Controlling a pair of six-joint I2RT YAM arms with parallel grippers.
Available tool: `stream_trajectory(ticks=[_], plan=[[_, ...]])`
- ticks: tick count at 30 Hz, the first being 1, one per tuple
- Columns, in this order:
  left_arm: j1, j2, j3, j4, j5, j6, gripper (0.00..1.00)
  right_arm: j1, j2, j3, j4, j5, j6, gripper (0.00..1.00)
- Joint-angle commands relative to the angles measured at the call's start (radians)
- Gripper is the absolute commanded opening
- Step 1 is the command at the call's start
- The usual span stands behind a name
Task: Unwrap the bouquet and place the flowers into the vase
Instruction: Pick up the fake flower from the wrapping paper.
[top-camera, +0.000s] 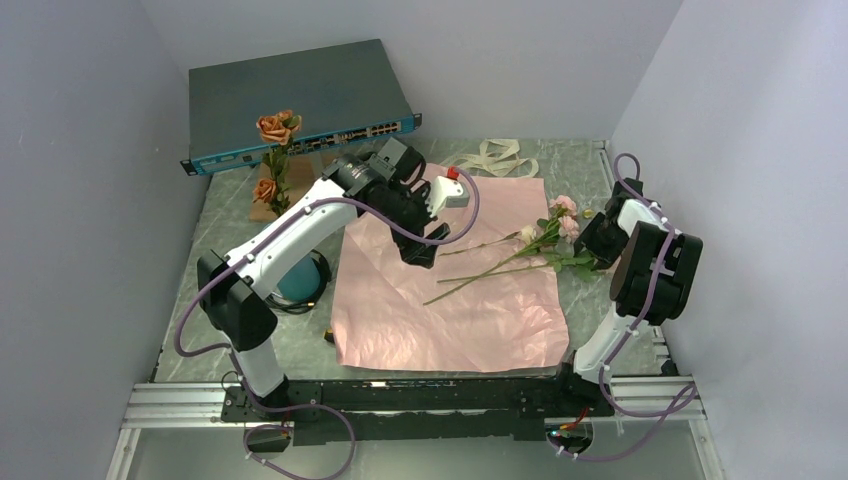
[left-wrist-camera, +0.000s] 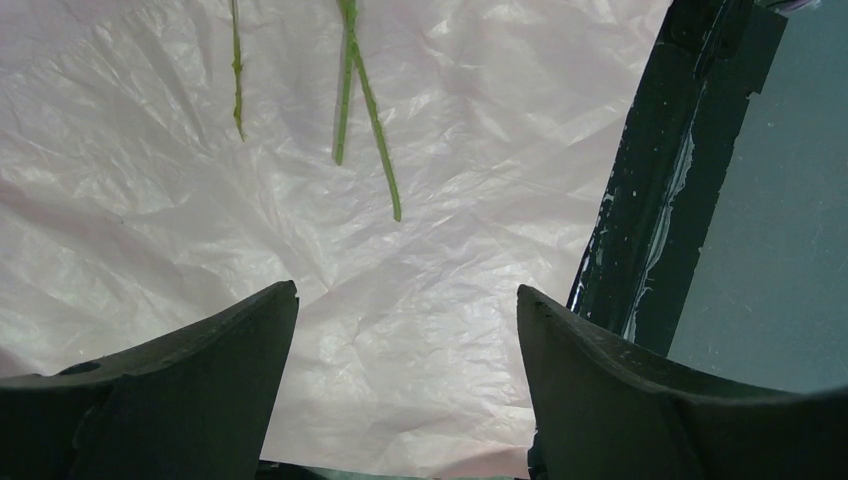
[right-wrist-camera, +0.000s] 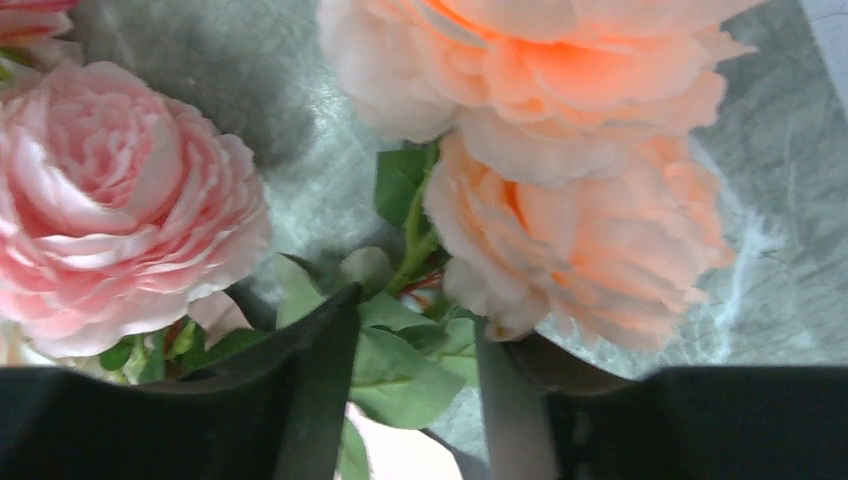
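The bouquet lies undone: its pink wrapping paper (top-camera: 450, 290) is spread flat, and the flowers (top-camera: 545, 235) rest across its right edge, stems pointing left. My right gripper (top-camera: 592, 240) is down at the heads. In the right wrist view it (right-wrist-camera: 418, 310) has closed in on green leaves (right-wrist-camera: 410, 370) and a stem below a peach rose (right-wrist-camera: 590, 240), beside a pink rose (right-wrist-camera: 110, 200). My left gripper (top-camera: 420, 248) hovers open over the paper (left-wrist-camera: 300, 230), stem ends (left-wrist-camera: 370, 110) ahead of it. The teal vase (top-camera: 300, 282) stands at the left, half hidden by the left arm.
Two rust-brown roses (top-camera: 277, 128) stand upright at the back left, before a grey network switch (top-camera: 300, 95). A cream ribbon (top-camera: 495, 158) lies loose at the back. A black cable coil (top-camera: 322, 275) rings the vase. Walls close both sides; a black rail (left-wrist-camera: 650, 200) edges the table.
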Motion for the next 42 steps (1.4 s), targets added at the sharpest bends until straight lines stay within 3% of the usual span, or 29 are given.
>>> stream_trajectory(ticks=[1,9,21,30,36,42], plan=[[-0.002,-0.052,-0.011,0.004,-0.017,0.004,0.87,-0.005,-0.026,0.041,-0.01,-0.067,0.023,0.4],[-0.002,-0.097,-0.054,0.034,-0.038,0.005,0.88,-0.02,-0.155,0.041,-0.039,-0.199,0.043,0.0],[0.01,-0.172,-0.071,0.119,0.011,-0.014,0.93,-0.028,-0.373,0.032,0.017,-0.56,0.009,0.0],[0.064,-0.145,0.041,0.159,0.21,-0.106,0.99,-0.026,-0.524,0.032,0.301,-1.07,-0.064,0.0],[0.146,-0.101,0.137,0.278,0.419,-0.234,0.99,0.027,-0.573,-0.008,0.707,-1.261,0.125,0.0],[0.153,-0.027,0.224,0.427,0.533,-0.353,0.99,0.177,-0.504,0.123,0.761,-1.359,0.104,0.0]])
